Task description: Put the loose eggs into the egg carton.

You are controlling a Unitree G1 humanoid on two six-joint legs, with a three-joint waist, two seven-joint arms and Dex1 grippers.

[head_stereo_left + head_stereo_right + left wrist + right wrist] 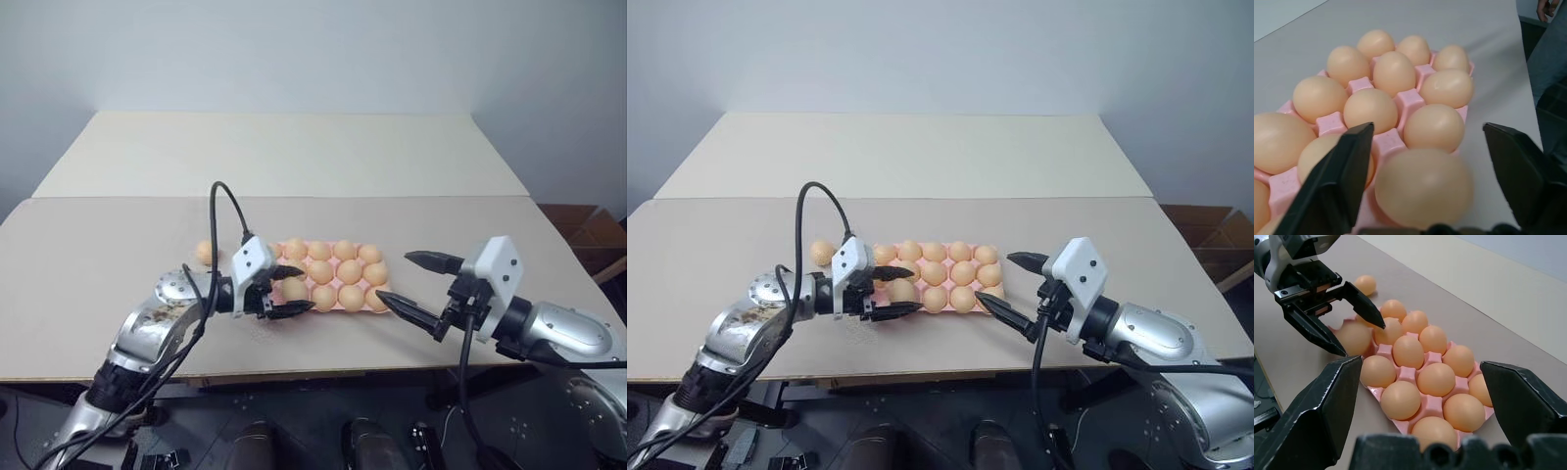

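The pink egg carton lies on the table with several eggs in its cups. My left gripper is at its near left corner, open. An egg sits between the fingers at that corner, with a gap on each side. Whether it rests fully in a cup I cannot tell. One loose egg lies on the table just left of the carton. My right gripper hovers at the carton's right end, open and empty.
The beige table is two boards joined by a seam behind the carton. Its front edge runs just below both arms. A black cable loops above the left wrist. Cardboard boxes stand off the right side. A person's hand shows beyond the table.
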